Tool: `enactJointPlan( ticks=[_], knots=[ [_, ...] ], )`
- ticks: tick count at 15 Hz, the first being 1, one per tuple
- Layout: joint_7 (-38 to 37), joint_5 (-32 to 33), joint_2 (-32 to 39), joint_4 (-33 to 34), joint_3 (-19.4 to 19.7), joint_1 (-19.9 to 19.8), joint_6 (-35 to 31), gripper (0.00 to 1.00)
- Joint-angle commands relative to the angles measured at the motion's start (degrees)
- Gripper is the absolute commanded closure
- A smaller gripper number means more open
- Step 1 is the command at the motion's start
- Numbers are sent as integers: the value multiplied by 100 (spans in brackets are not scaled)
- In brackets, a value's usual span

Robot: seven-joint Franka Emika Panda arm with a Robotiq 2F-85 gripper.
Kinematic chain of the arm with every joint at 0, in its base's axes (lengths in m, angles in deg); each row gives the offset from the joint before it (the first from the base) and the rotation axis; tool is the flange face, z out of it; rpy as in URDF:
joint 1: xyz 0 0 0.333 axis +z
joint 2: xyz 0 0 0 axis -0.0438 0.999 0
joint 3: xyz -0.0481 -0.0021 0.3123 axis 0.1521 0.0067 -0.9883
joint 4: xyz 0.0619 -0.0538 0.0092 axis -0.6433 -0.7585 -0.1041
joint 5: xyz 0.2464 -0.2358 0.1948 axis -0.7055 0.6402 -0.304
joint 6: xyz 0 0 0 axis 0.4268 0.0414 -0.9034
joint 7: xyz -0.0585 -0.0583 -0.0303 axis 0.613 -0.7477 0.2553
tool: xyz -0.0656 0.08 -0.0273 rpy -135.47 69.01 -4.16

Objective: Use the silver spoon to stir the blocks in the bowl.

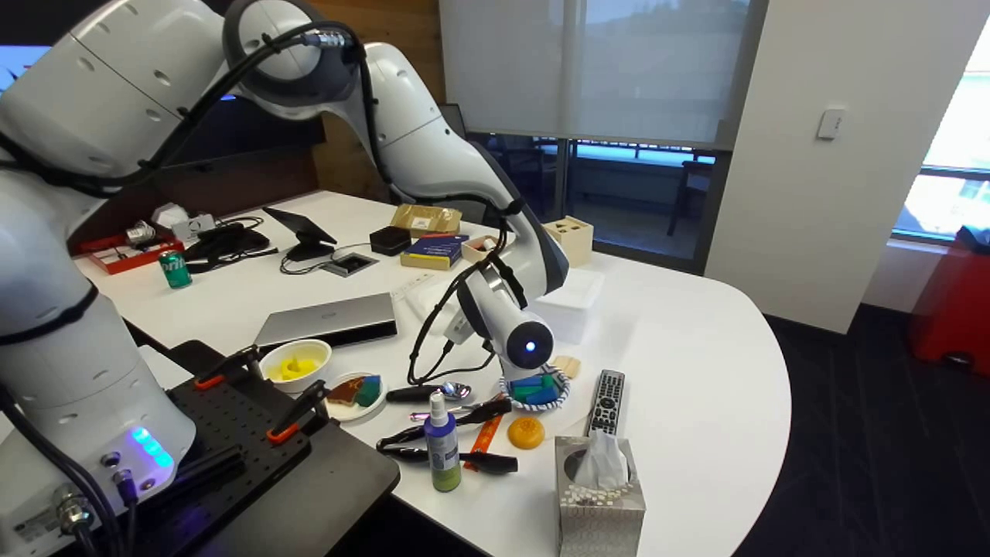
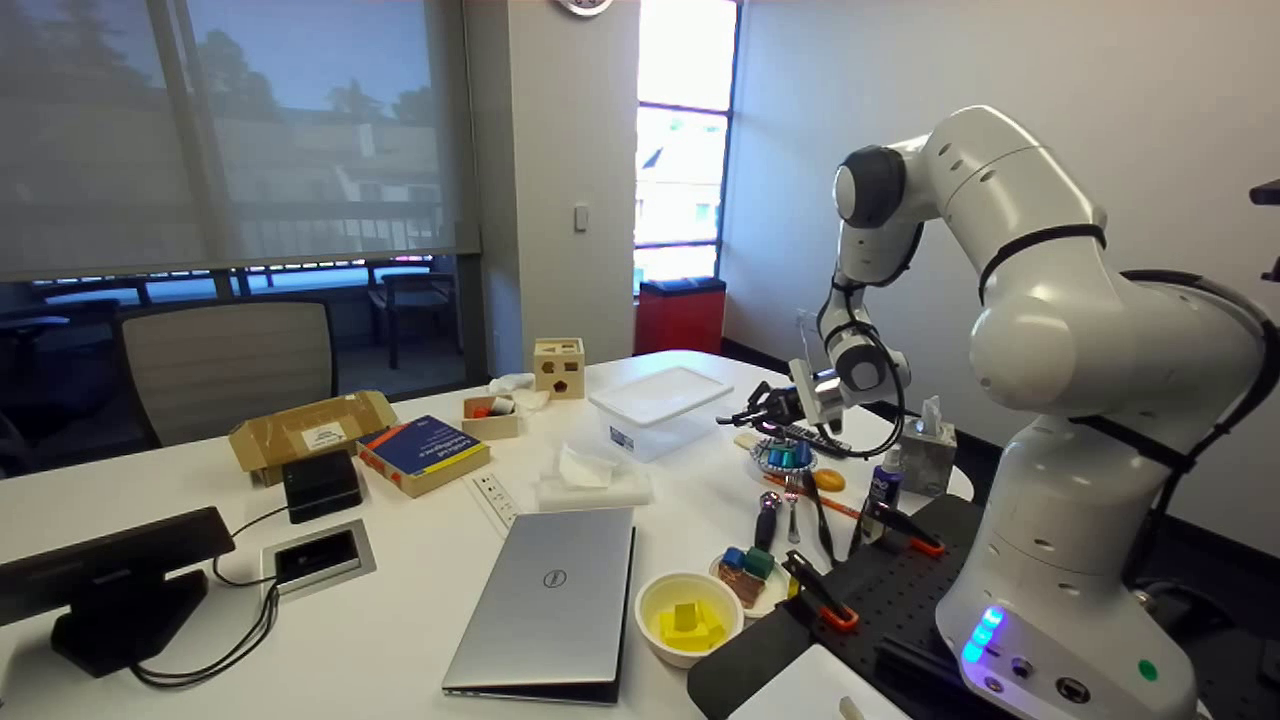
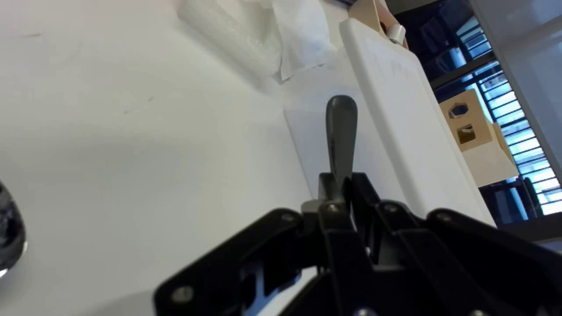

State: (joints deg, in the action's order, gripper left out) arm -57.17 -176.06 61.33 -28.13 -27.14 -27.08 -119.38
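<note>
The bowl (image 1: 567, 394) has a blue-and-white patterned rim and sits on the table; it also shows in an exterior view (image 2: 762, 462). Blue and green blocks (image 1: 544, 396) lie in it, also seen in an exterior view (image 2: 786, 454). My gripper (image 2: 748, 411) is just above the bowl. In the wrist view my gripper (image 3: 344, 186) is shut on the silver spoon (image 3: 342, 123). The rounded handle end sticks out past the fingertips. The spoon's scoop end is hidden, so I cannot tell whether it touches the blocks. The wrist hides the gripper in an exterior view.
Near the bowl lie a remote (image 1: 607, 402), an orange-yellow round piece (image 1: 526, 432), black tongs (image 1: 487, 463), a black-handled scoop (image 1: 414, 394) and a fork (image 2: 793, 515). A spray bottle (image 1: 443, 452) and tissue box (image 1: 599, 510) stand nearby. A lidded plastic box (image 2: 660, 405) stands beyond.
</note>
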Motion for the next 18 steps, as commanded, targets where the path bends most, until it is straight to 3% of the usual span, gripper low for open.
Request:
enactJointPlan(
  ticks=[1,8,18],
  knots=[
    [279,-296,23,-90,-128,-172,549,97],
    [153,-583,640,275,-61,-343,1641,97],
    [-199,-740,1299,817,-33,-442,1743,97]
  ],
)
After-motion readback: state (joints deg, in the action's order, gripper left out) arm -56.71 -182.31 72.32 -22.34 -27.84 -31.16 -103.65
